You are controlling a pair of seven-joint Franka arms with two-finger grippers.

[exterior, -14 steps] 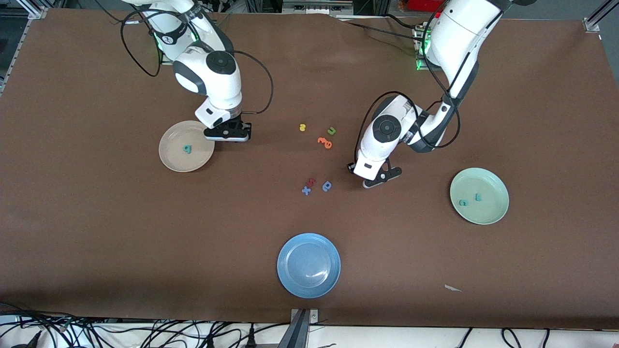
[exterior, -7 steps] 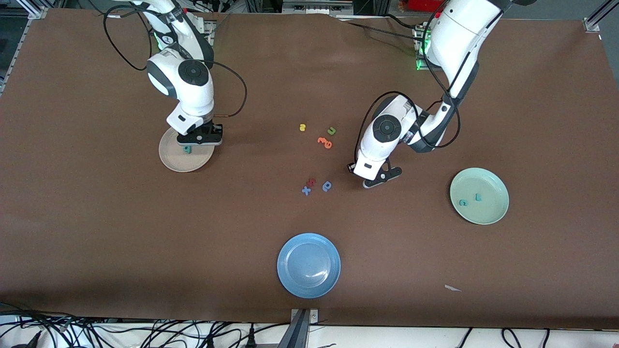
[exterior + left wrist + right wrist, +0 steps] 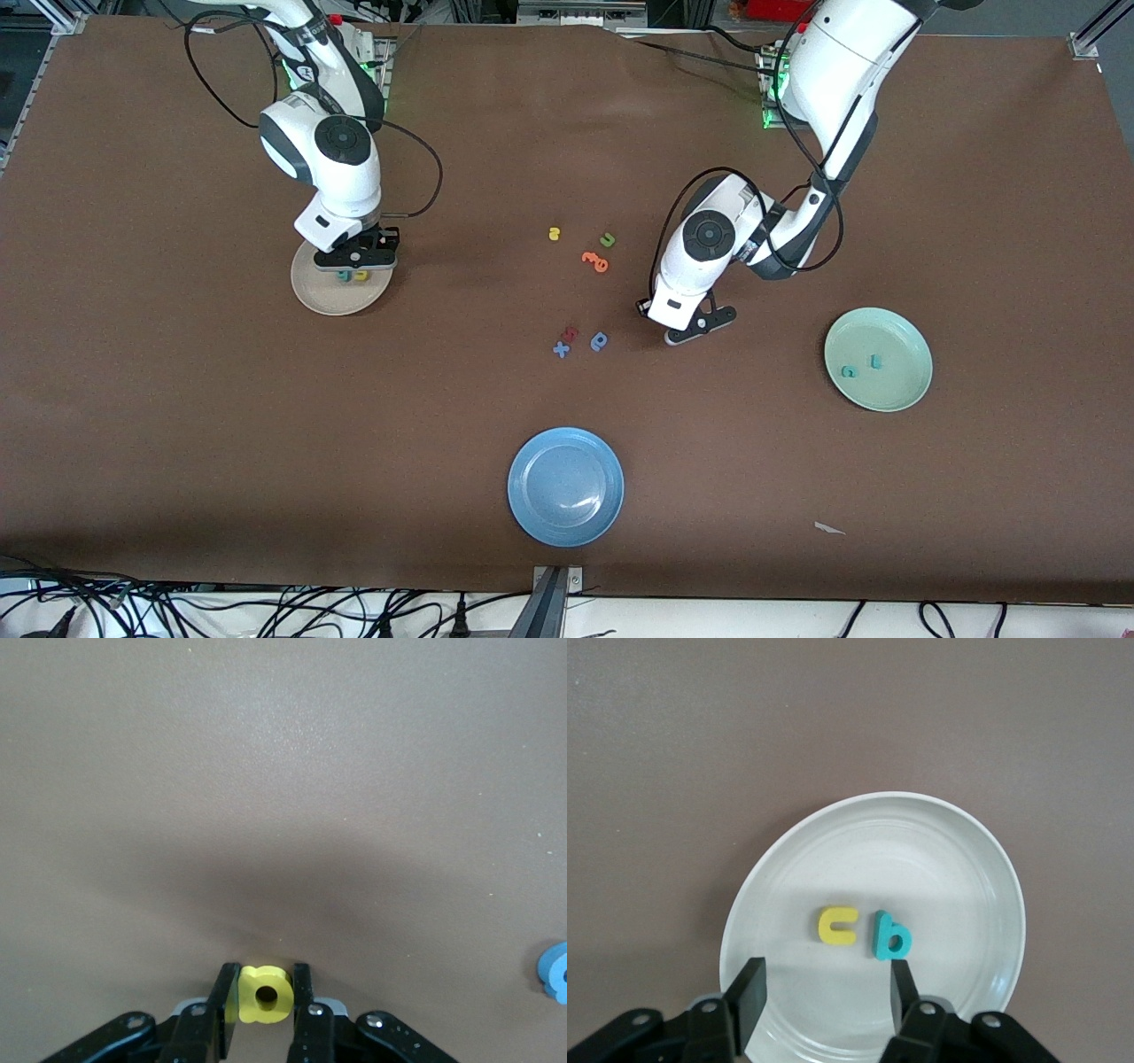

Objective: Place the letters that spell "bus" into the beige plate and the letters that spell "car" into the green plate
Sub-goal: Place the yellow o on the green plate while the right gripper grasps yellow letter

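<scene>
a: what's in the beige plate (image 3: 957, 868)?
b: a yellow u (image 3: 837, 926) and a teal b (image 3: 890, 936), side by side. the right end effector (image 3: 824, 992) hangs over them, fingers spread, empty.
a: and the yellow a (image 3: 265, 994)?
b: rounded, with a hole, pinched in the left end effector (image 3: 266, 1005) low over the desk (image 3: 177, 425), near the green plate (image 3: 904, 385), which holds two teal letters (image 3: 861, 367).
a: the surface?
b: brown, matte; a blue plate (image 3: 565, 486) nearest the front camera.

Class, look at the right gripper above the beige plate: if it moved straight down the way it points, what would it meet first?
Probably the beige plate; the open right gripper points down beside the yellow u and teal b.
</scene>
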